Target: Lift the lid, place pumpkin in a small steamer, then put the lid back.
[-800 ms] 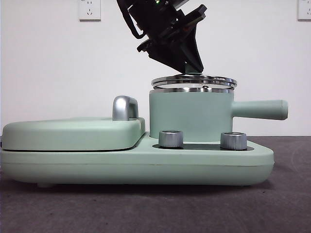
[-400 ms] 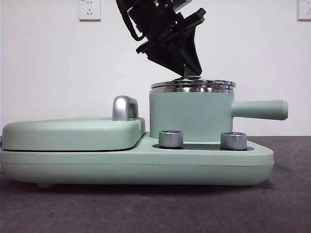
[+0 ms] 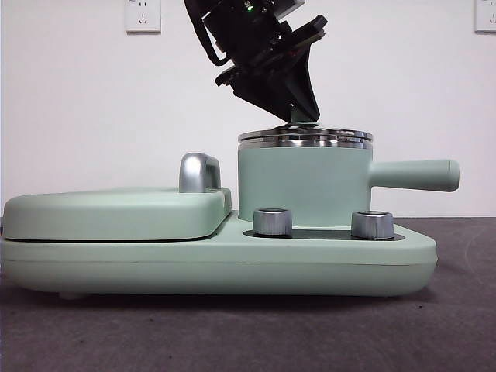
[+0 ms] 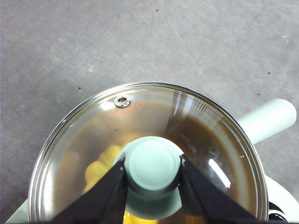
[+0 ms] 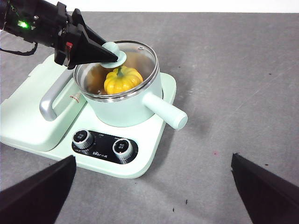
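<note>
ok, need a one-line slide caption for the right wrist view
Left gripper holds the lid by its knob on the small steamer, pumpkin inside.

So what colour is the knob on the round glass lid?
Mint green, matching the pot; the glass lid's knob shows best in the left wrist view, between the left gripper jaws.

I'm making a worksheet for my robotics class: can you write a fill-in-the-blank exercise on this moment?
1. The left gripper is shut on the lid's mint-green ____.
2. Seen through the glass, the pumpkin lies inside the small ____.
3. The lid rests on the rim of the small steamer, whose long ____ points away from the griddle cover.

Missing words: knob; steamer; handle
</note>
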### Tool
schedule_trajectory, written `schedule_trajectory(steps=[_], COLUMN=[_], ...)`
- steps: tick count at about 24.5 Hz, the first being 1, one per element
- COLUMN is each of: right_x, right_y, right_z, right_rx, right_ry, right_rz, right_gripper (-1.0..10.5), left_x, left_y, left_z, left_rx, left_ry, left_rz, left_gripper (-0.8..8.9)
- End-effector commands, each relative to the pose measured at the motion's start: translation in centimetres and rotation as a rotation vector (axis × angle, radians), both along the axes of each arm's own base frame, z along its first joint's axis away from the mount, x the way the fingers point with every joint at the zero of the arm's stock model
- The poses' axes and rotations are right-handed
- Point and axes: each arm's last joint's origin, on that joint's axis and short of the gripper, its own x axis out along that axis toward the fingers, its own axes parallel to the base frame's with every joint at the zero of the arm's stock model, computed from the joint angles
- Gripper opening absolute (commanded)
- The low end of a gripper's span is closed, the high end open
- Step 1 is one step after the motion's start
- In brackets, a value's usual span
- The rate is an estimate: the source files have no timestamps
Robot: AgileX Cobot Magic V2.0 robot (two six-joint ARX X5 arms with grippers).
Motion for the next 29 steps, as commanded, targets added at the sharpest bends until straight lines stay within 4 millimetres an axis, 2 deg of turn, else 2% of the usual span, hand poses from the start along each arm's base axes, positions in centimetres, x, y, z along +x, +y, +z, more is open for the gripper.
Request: schedule_trajectory(steps=[1, 8, 17, 18, 21, 22, 23, 26, 29], right_x=[0.0, 0.0, 0.0, 0.0, 0.0, 0.0, 0.0, 0.0, 0.0], right_y=[0.0, 0.0, 0.0, 0.0, 0.0, 0.0, 0.0, 0.0, 0.0], right_z=[0.2, 0.2, 0.2, 0.2, 0.2, 0.2, 0.2, 0.2, 0.2], right_rx=[0.019, 0.021, 0.021, 0.021, 0.021, 0.02, 0.021, 0.02, 0.021], right_ry=[-0.004, -0.003, -0.004, -0.004, -0.003, -0.003, -0.003, -0.003, -0.002], right_rz=[-0.001, -0.001, -0.002, -0.002, -0.001, -0.002, -0.001, -0.001, 0.001], right_gripper=[5.4, 5.4, 5.4, 5.4, 5.4, 5.4, 5.4, 5.4, 5.4], left_x=[0.2, 0.4, 0.5, 0.5, 0.5, 0.4, 0.3, -0.3, -1.8], left_y=[-0.5, -0.7, -0.8, -0.8, -0.5, -0.4, -0.2, 0.4, 1.7], left_z=[-0.3, -1.7, -1.9, -1.9, -1.2, -0.7, -0.2, 2.0, 4.8], left_rx=[0.011, 0.056, 0.055, 0.053, 0.027, 0.018, 0.009, -0.015, -0.054], left_ry=[-0.005, 0.041, 0.04, 0.04, 0.033, 0.025, 0.015, -0.013, -0.019], left_rz=[-0.013, -0.018, -0.018, -0.017, 0.001, 0.005, 0.006, 0.008, 0.029], left_gripper=[0.17, 0.17, 0.41, 0.96, 4.06, 4.76, 5.04, 5.03, 5.01])
